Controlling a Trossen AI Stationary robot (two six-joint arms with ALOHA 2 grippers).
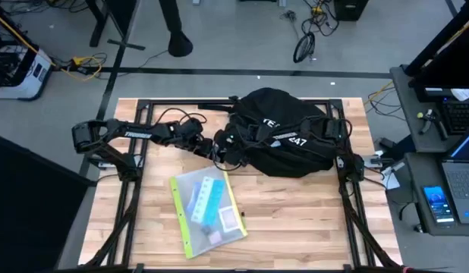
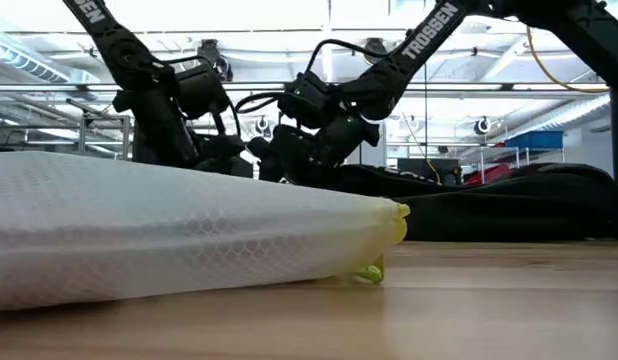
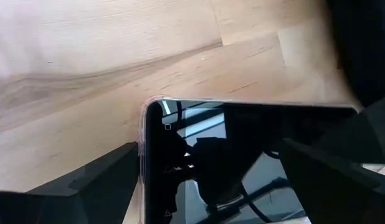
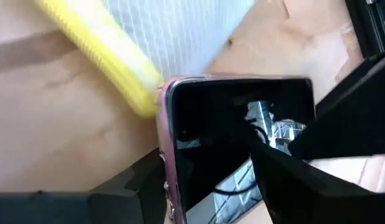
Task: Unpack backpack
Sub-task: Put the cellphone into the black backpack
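Backpack (image 1: 284, 133) of rounded black fabric, slumped at the far middle of the wooden table (image 1: 295, 220), probably soft and floppy, best taken by a strap; left gripper (image 1: 212, 145) and right gripper (image 1: 228, 141) beside it, both seemingly clamped on a glossy dark pink-edged slab (image 3: 242, 162).

right gripper (image 4: 211, 180) | fingers either side of dark glossy tablet (image 4: 236, 137), apparently gripping | yellow-edged mesh pouch (image 4: 149, 37) beside | wooden table (image 4: 55, 124)

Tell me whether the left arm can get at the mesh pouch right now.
Probably yes: the mesh pouch lies on open table near the left claw, nothing between, though a dark-screened device may occupy it.
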